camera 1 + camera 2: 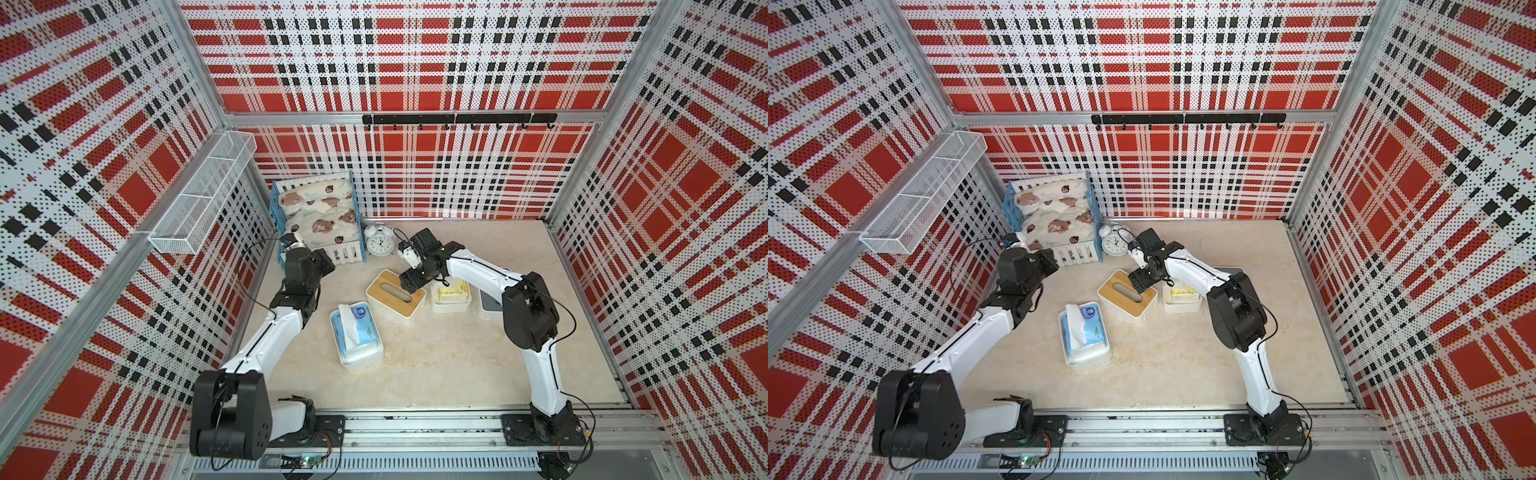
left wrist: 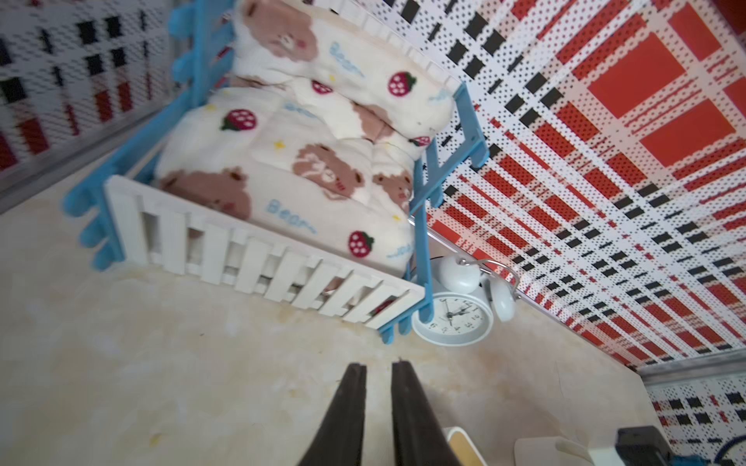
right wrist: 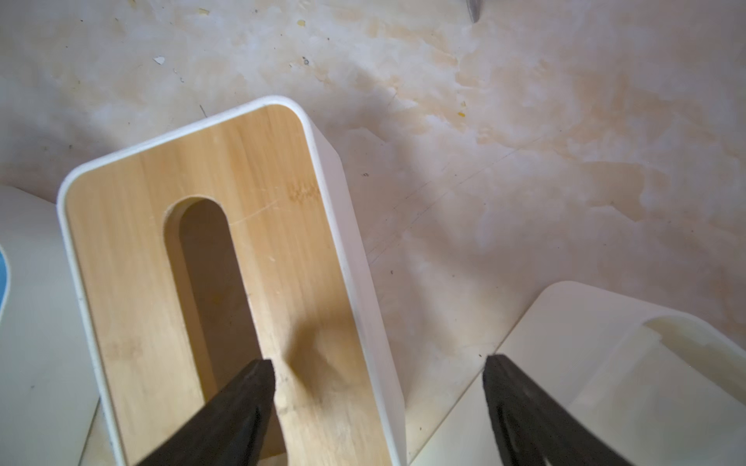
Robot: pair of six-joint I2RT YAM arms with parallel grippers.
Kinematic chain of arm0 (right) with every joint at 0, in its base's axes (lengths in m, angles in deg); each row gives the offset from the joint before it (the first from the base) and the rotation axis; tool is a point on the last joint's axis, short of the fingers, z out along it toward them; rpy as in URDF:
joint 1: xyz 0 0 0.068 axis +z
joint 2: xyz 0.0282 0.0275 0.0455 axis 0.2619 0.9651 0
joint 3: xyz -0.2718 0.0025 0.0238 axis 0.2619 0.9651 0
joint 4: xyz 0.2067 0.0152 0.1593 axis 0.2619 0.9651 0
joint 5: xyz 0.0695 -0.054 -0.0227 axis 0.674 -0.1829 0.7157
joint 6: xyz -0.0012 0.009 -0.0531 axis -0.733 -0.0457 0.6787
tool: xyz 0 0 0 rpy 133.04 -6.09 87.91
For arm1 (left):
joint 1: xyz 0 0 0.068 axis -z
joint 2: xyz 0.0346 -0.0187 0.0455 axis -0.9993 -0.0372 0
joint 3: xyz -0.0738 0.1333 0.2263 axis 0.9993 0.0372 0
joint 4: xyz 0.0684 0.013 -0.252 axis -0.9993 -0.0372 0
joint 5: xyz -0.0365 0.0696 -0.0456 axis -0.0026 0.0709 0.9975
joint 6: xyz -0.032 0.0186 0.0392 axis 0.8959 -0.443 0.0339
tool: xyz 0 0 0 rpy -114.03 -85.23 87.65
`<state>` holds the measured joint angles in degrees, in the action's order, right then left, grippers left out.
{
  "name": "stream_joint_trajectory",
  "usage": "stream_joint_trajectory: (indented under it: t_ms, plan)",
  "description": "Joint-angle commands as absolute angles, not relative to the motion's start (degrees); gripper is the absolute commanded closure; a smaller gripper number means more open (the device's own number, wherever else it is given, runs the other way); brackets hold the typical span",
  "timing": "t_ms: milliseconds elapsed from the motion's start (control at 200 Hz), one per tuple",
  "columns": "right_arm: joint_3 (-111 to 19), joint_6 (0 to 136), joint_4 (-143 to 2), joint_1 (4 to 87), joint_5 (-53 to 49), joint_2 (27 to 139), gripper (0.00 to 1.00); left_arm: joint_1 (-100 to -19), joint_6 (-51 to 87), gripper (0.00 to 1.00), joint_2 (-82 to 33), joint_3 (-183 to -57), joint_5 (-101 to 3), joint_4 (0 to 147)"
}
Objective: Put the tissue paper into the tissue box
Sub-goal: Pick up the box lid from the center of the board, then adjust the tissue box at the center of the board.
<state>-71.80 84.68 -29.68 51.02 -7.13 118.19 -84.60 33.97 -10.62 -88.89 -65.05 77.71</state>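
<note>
**Right gripper** (image 3: 378,361): Released, jaws spread wide, nothing between them. You have it hanging just over the lidded tissue box (image 1: 395,296). One finger (image 3: 242,403) is above the wooden lid (image 3: 133,250) at the end of its slot (image 3: 210,282). The other is past the box's long side, over the gap towards the neighbouring white box.

**Left gripper** (image 2: 378,365): Fingers drawn almost together with only a narrow slit between them, and nothing in it. You hold it above bare table (image 1: 457,365) near the foot of the doll bed (image 1: 320,216).

**Blue tissue pack** (image 1: 362,322): It lies in an open white box (image 1: 361,362) with no lid on it, near the middle of the table. It is between your two arms and just beside the lidded tissue box. A white sheet (image 1: 347,328) stands up from its top.

**Yellow tissue pack** (image 1: 453,291): It sits in a second open white box (image 1: 451,308), just beside the lidded tissue box on your right arm's side.

**Doll bed**: Blue and white frame with bear-print bedding, in the back corner on your left.

**Alarm clock** (image 1: 379,241): White, upright, just beside the bed's foot end.

**Wire basket** (image 1: 208,195): Hangs on the left wall.

**Hook rail** (image 1: 457,118): Black, on the back wall.
</note>
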Motion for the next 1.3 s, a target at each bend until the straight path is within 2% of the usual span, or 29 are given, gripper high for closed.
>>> stream_joint_trajectory:
  t_ms: [0, 220, 441, 641, 832, 1042, 1187, 1293]
  plan:
    - [-71.65, 85.81, -29.5, 51.31, -5.31, 119.29, 0.13, -83.25, 35.02, 0.8, -5.24, -81.24, -64.9, 74.84]
    - [-71.81, 86.11, -28.8, 51.82, -3.96, 118.42, 0.13, -78.07, 39.25, 0.81, 4.34, -70.89, -69.81, 73.71]
    - [-71.91, 86.77, -27.77, 53.39, -3.6, 117.64, 0.13, -81.25, 43.3, 0.82, 10.72, -62.38, -66.79, 75.27]
    - [-73.81, 87.32, -24.88, 54.56, -7.71, 120.01, 0.13, -83.29, 44.84, 0.82, 10.85, -57.98, -60.39, 76.71]
    - [-73.41, 86.97, -25.42, 54.56, -9.43, 119.61, 0.18, -83.23, 46.0, 0.82, 10.08, -55.39, -56.7, 79.38]
    - [-75.49, 86.47, -23.77, 54.56, -12.91, 121.65, 0.2, -81.87, 46.53, 0.82, 6.36, -56.32, -55.78, 82.17]
    - [-76.13, 86.21, -23.06, 54.57, -14.23, 122.66, 0.2, -78.15, 48.48, 0.82, 4.08, -56.01, -57.43, 85.11]
    - [-76.1, 85.51, -23.3, 54.56, -14.4, 122.5, 0.31, -75.49, 49.94, 0.82, 2.45, -56.09, -59.16, 87.13]
